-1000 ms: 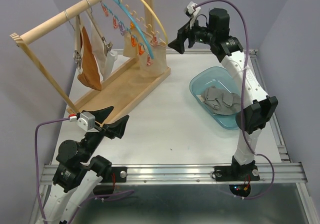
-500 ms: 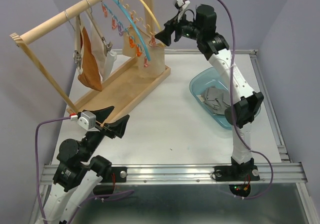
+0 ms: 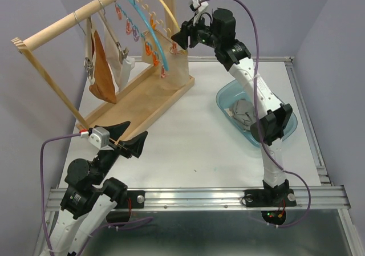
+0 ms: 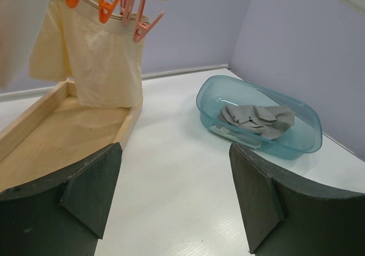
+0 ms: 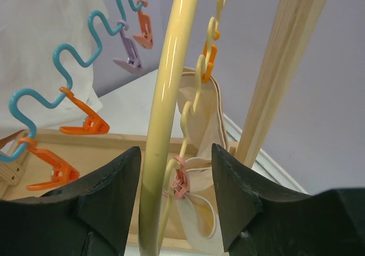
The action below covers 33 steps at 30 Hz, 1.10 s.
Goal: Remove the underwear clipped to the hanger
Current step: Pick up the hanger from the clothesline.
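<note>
A cream pair of underwear (image 3: pixel 174 65) hangs clipped to the yellow hanger (image 3: pixel 166 17); the left wrist view shows it too (image 4: pixel 94 62). My right gripper (image 3: pixel 178 39) is up at that hanger. In the right wrist view its jaws (image 5: pixel 175 196) stand partly apart, straddling the yellow bar (image 5: pixel 165 113) and a pink clip (image 5: pixel 180 183) that holds the cream cloth (image 5: pixel 201 210), with gaps on both sides. A rust-orange pair (image 3: pixel 102 70) and a white one (image 3: pixel 122 62) hang further left. Grey underwear (image 3: pixel 248 114) lies in the tub. My left gripper (image 3: pixel 134 143) hovers open and empty high over the table (image 4: pixel 175 199).
The wooden rack's rail (image 3: pixel 74 19) and base tray (image 3: pixel 142 99) fill the back left; its upright post (image 5: pixel 285 68) stands just behind my right fingers. A blue wavy hanger (image 3: pixel 149 27) with orange and purple clips hangs beside the yellow one. The blue tub (image 3: pixel 285 133) sits at right.
My right arm swung left from above the tub side up to the yellow hanger, and its jaws narrowed around the bar and pink clip. The left arm stayed still.
</note>
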Available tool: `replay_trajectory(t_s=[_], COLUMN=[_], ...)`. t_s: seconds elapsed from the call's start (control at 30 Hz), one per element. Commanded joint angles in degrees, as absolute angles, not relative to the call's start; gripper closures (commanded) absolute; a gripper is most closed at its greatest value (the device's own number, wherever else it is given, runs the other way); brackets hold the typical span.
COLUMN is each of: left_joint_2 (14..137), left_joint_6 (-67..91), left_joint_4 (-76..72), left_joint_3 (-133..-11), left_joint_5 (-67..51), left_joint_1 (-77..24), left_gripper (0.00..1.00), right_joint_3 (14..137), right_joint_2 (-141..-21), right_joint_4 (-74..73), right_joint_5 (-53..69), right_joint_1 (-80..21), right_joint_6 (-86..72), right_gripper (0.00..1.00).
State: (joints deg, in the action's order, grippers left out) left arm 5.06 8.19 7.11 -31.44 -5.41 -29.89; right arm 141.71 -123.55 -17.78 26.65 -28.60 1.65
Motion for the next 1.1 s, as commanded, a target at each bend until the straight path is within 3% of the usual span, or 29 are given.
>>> replay_trajectory(t_s=[0.0, 0.07, 0.1, 0.17, 0.2, 0.63, 1.07], left_joint_2=[5.89, 5.89, 5.89, 5.89, 5.89, 5.98, 5.89], left_joint_6=[8.17, 8.17, 8.17, 8.17, 8.17, 8.17, 8.17], left_joint_4=[4.4, 4.39, 4.39, 4.39, 4.39, 4.31, 4.39], left_joint_3=[-30.76, -30.76, -30.76, -30.76, -30.76, -30.76, -30.67], left_joint_5=[-5.8, -5.89, -5.8, -5.71, -5.71, -5.89, -5.98], left_joint_1=[-29.88, -29.88, -29.8, -29.88, -29.8, -29.8, -29.8], left_gripper=[0.12, 0.12, 0.12, 0.12, 0.12, 0.12, 0.12], right_joint_3=[145.81, 146.42, 146.69, 147.3, 147.48, 156.26, 153.11], right_joint_2=[-124.36, -124.89, -124.89, -125.07, -124.98, -123.14, -120.15], right_joint_4=[-14.68, -14.59, -14.68, -14.68, -14.76, -15.12, -17.66], right_joint_5=[22.07, 20.92, 20.13, 19.95, 20.04, 20.39, 20.83], right_joint_1=[-30.14, -30.41, -30.41, -30.5, -30.5, -30.59, -30.41], right_joint_6=[0.97, 0.97, 0.88, 0.97, 0.97, 0.97, 2.37], right_gripper=[0.48, 0.57, 0.72, 0.86, 0.99, 0.99, 0.99])
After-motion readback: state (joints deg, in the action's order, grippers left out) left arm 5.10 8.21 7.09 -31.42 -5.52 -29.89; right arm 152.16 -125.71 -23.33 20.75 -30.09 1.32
